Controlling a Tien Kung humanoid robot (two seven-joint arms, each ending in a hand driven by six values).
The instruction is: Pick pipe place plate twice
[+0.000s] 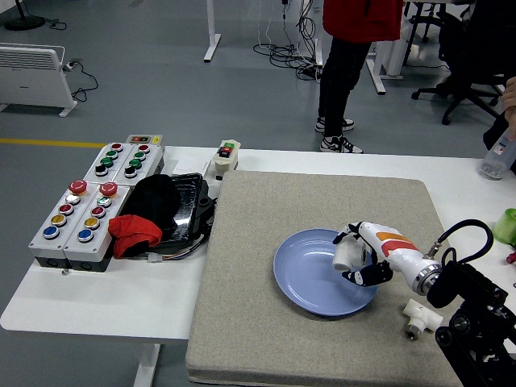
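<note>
A blue plate (pixel 306 278) lies on the grey mat (pixel 258 322) right of centre. My right hand (pixel 355 256) is shut on a short white pipe piece (pixel 345 255) and holds it over the plate's right part, just above its surface. A second white pipe fitting, T-shaped (pixel 420 315), lies on the mat to the right of the plate, below my right forearm. My left arm is out of view.
Two grey button boxes (pixel 76 216) and a black tray with black and red cloth (pixel 153 211) stand at the left. A small switch box (pixel 226 157) sits at the mat's far edge. A person's hand holds a clear bottle (pixel 495 160) at the far right; a green cup (pixel 506 226) is below it.
</note>
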